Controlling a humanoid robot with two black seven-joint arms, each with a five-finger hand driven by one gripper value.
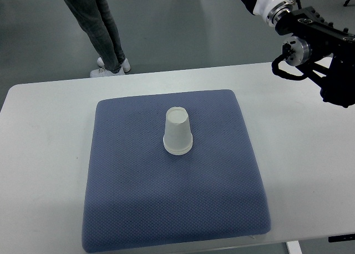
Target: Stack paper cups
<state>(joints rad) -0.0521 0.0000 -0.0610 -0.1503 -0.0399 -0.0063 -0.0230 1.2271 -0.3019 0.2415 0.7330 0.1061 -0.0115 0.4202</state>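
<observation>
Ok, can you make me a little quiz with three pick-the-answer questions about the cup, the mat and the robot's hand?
1. Where does the paper cup stand?
A. on the bare table
B. on the blue mat
C. on the floor

2. What colour is the cup?
A. white
B. red
C. green

3. How does the cup stand?
A. lying on its side
B. mouth up
C. upside down

Answers:
1 B: the cup sits near the middle of the blue mat, which lies on the white table.
2 A: it is plain white all over.
3 C: its closed narrow base faces up and its wide rim rests on the mat.

The right hand is off at the top right corner, away from the cup and holding nothing.
</observation>
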